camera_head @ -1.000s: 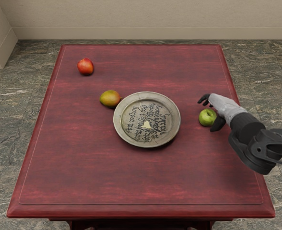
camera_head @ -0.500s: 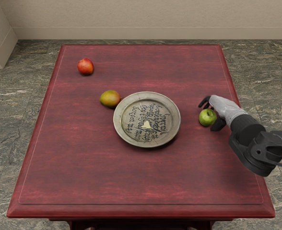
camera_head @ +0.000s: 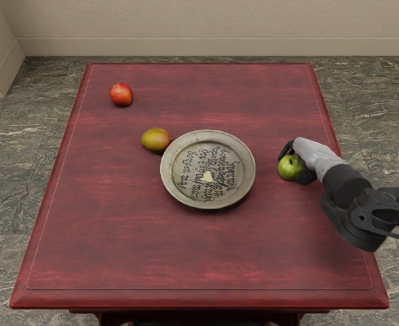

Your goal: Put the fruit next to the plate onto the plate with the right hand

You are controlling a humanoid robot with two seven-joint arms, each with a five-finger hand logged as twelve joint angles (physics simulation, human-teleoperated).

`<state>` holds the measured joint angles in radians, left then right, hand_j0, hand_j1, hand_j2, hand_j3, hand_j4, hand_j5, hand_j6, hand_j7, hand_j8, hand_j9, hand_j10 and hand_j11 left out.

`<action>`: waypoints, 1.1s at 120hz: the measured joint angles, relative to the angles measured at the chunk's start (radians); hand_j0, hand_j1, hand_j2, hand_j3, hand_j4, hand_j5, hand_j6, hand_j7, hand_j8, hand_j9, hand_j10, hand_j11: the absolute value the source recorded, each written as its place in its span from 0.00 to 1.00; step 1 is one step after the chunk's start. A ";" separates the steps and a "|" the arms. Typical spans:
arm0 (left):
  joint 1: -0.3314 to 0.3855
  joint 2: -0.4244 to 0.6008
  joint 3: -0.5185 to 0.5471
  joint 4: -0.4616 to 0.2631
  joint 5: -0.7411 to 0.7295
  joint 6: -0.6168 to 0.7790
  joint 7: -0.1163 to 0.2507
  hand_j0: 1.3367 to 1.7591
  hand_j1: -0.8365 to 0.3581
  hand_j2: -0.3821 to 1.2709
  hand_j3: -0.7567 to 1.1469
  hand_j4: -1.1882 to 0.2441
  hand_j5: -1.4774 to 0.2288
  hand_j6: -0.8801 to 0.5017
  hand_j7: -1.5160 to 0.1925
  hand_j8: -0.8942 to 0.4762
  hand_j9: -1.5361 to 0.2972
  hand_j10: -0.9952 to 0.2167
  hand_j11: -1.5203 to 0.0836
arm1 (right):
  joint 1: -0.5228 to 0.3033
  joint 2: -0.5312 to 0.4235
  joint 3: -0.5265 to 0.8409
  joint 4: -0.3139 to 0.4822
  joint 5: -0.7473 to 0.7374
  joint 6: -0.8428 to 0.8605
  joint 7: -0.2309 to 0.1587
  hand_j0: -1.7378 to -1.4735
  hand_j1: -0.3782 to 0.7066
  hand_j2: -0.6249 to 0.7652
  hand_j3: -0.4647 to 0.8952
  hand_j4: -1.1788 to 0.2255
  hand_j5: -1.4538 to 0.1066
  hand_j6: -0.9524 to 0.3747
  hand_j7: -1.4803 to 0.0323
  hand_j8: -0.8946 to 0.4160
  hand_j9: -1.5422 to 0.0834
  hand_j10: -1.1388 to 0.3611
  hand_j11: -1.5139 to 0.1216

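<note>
Tightening now, right hand point(camera_head: 307, 156) around apple point(camera_head: 289, 168)

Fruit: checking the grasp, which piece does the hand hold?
The green apple right of the plate, wrapped by the right hand; the red apple and mango lie untouched.

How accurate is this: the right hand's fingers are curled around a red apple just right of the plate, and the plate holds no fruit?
One detail is wrong: the colour. The head view shows the right hand with its fingers curled around a green apple, not a red one, just right of the plate. The red apple lies far off on the plate's other side. The plate holds no fruit, as stated.
</note>
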<state>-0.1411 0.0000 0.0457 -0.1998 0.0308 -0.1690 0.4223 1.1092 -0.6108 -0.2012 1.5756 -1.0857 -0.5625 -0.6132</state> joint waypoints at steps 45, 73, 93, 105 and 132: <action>0.001 0.000 0.000 0.001 0.000 0.000 0.000 0.76 0.98 0.23 0.40 0.82 0.86 0.63 0.88 0.65 0.83 0.81 0.94 | 0.000 0.010 -0.001 0.001 0.000 -0.007 -0.001 0.34 0.60 0.40 0.34 0.49 0.40 0.45 0.44 0.34 0.44 0.34 0.42; 0.000 0.000 0.000 0.002 0.000 0.000 0.000 0.76 0.98 0.23 0.40 0.82 0.86 0.63 0.88 0.65 0.83 0.81 0.94 | 0.001 0.007 -0.001 0.005 -0.003 -0.008 -0.002 0.35 0.60 0.45 0.34 0.49 0.36 0.46 0.41 0.35 0.41 0.32 0.39; 0.000 0.000 0.000 0.002 0.000 0.000 0.001 0.76 0.98 0.23 0.40 0.82 0.86 0.63 0.88 0.65 0.83 0.81 0.94 | 0.005 -0.003 0.001 0.013 -0.004 -0.009 0.000 0.33 0.59 0.59 0.34 0.41 0.36 0.39 0.39 0.30 0.40 0.30 0.38; 0.000 0.000 0.001 0.004 0.000 0.000 0.001 0.76 0.98 0.23 0.40 0.82 0.86 0.63 0.88 0.65 0.83 0.81 0.94 | 0.014 -0.019 0.004 0.032 0.000 -0.009 0.001 0.33 0.59 0.61 0.34 0.40 0.35 0.39 0.39 0.29 0.39 0.30 0.37; 0.000 0.000 -0.001 0.010 0.001 0.000 0.000 0.76 0.98 0.23 0.40 0.82 0.86 0.63 0.88 0.65 0.83 0.81 0.94 | 0.049 -0.047 0.011 0.080 0.012 -0.005 0.002 0.32 0.58 0.60 0.34 0.40 0.34 0.38 0.38 0.29 0.39 0.30 0.37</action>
<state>-0.1411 0.0000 0.0452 -0.1896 0.0314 -0.1693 0.4226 1.1579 -0.6581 -0.1905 1.6554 -1.0741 -0.5675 -0.6109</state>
